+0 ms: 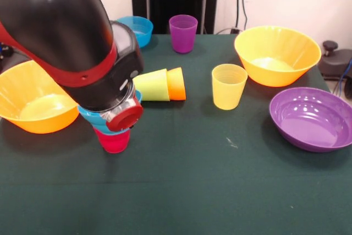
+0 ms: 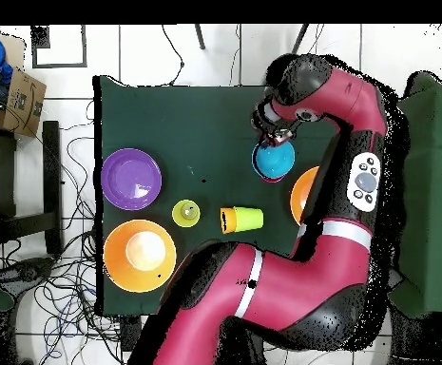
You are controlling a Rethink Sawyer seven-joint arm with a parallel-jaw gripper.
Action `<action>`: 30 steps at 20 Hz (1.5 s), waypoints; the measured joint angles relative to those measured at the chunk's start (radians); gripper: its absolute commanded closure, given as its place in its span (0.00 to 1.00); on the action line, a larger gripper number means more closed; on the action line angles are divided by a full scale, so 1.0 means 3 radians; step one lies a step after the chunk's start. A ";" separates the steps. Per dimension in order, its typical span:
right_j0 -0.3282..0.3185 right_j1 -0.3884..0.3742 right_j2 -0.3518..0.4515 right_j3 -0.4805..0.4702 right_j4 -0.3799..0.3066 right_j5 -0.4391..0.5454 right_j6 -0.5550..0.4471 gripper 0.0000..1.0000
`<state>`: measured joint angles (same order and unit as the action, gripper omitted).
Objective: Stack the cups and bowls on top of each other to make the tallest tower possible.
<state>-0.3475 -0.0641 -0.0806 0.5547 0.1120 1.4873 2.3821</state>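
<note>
The tower (image 1: pixel 113 130), cyan bowl on red cup, sits under the gripper (image 2: pixel 274 136) (whether parted or closed I cannot tell).

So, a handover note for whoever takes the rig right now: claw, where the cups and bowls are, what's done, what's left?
Claw: over the tower, at the cyan bowl's rim; open or shut cannot be told.
Tower: cyan bowl on the red cup, only two pieces high.
Lime green cup and orange cup lie nested on their sides mid-table.
Yellow cup and purple cup stand upright, apart.
Loose: two orange bowls, purple bowl, deeper blue bowl.
Left: stack everything else.
</note>
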 measured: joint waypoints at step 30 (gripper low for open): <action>0.0048 0.0095 -0.0296 -0.0023 0.0057 0.0156 0.0000 0.00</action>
<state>-0.3330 -0.0356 -0.1695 0.5479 0.1291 1.5341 2.3821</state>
